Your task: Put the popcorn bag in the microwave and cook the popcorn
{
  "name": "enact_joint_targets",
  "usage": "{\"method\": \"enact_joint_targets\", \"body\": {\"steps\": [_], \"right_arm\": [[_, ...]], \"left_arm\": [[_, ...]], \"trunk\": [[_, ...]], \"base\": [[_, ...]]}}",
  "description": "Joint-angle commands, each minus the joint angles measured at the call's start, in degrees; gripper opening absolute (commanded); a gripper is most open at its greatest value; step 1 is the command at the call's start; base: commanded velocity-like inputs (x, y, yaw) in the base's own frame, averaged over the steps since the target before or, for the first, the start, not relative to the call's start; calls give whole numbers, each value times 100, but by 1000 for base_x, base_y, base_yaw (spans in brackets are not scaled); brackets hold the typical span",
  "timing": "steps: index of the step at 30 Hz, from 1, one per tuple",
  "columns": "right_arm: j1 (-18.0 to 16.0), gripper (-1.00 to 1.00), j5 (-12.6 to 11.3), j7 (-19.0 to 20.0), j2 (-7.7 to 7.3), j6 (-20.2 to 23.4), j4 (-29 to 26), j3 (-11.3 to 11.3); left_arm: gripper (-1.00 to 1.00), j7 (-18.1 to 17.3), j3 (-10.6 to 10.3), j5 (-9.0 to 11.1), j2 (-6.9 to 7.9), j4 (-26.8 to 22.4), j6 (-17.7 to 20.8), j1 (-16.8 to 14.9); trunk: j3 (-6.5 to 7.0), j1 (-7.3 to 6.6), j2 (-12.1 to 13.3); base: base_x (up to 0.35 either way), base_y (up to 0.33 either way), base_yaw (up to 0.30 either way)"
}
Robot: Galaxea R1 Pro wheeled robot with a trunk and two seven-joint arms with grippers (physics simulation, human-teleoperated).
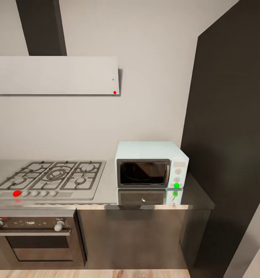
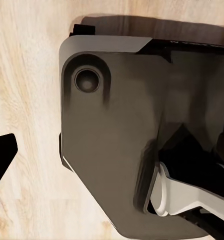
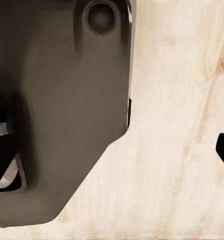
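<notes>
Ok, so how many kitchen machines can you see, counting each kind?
Microwave: 1
Gas hob: 1
Oven: 1
Range hood: 1
Total: 4

Bare countertop [image 1: 107, 195] before microwave [image 1: 151, 164]

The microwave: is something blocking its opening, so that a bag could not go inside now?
Yes, its own dark glass door is shut. Nothing else stands on the steel countertop in front of the microwave.
</notes>
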Motion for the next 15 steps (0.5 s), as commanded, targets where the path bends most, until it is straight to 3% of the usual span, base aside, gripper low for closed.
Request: {"method": "enact_joint_targets", "body": {"steps": [1,4,5,7,15], "right_arm": [[42,100,62,-5,-3,-13,5,-53],[82,100,63,-13,-11,-520,-97,-68],[88,100,61,-17,-15,-1143,-237,-62],[90,100,56,-21,-16,-1680,-290,-65],[91,100,54,-24,-17,-1901,-309,-67]], "left_arm": [[100,-10,43,-1,1,-11,38,-5],[100,-8,43,-1,1,-11,38,-5],[100,-10,43,-1,1,-11,38,-3],[100,-8,43,-1,1,-11,38,-7],[100,-9,43,-1,1,-11,38,-4]], "trunk": [[-9,2,-8],[-9,2,-8],[-9,2,-8],[-9,2,-8],[-9,2,-8]], "base": [[0,0,0],[0,0,0],[0,0,0],[0,0,0],[0,0,0]]}}
